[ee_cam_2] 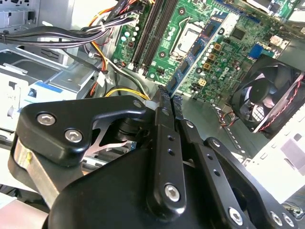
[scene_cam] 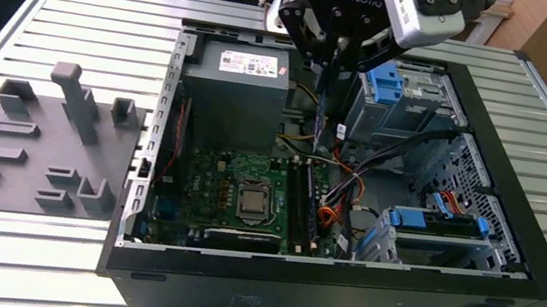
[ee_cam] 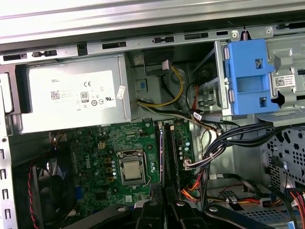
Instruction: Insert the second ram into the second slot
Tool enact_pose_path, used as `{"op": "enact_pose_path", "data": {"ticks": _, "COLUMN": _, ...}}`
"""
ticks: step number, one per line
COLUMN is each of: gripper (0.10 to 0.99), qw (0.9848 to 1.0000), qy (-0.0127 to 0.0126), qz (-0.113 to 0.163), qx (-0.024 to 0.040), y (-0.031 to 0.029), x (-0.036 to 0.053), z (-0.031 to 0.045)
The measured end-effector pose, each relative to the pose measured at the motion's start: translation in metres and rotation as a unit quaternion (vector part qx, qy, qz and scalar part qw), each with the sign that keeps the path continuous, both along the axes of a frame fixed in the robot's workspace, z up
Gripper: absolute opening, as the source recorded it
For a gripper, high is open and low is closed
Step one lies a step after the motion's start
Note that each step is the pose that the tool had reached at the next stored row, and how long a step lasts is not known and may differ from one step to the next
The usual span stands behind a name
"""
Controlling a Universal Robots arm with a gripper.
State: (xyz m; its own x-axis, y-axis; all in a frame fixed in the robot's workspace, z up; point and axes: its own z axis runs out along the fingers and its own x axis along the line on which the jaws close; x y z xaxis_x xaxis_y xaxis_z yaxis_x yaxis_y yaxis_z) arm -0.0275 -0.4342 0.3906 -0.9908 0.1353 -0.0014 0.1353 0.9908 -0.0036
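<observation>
the second ram (scene_cam: 327, 108) is held edge-on in the gripper's (scene_cam: 340, 64) narrowly closed jaws, above the open computer case (scene_cam: 527, 249), beside the power supply (scene_cam: 234, 87).

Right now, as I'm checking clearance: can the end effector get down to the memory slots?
Probably yes. The end effector hangs over the open case, the memory slots lie uncovered below it, and the black cable bundle runs beside them, not across.

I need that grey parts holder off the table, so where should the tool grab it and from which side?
Probably the tall post of the grey parts holder, from straight above: it stands upright, rises above the other pegs and has open space on both sides.
</observation>
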Motion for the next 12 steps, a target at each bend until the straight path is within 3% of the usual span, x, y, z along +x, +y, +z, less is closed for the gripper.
{"op": "enact_pose_path", "data": {"ticks": 12, "gripper": 0.137, "qw": 1.0, "qy": 0.0, "qz": 0.0, "qx": 0.0, "y": 0.0, "x": 0.0, "z": -0.0031}}
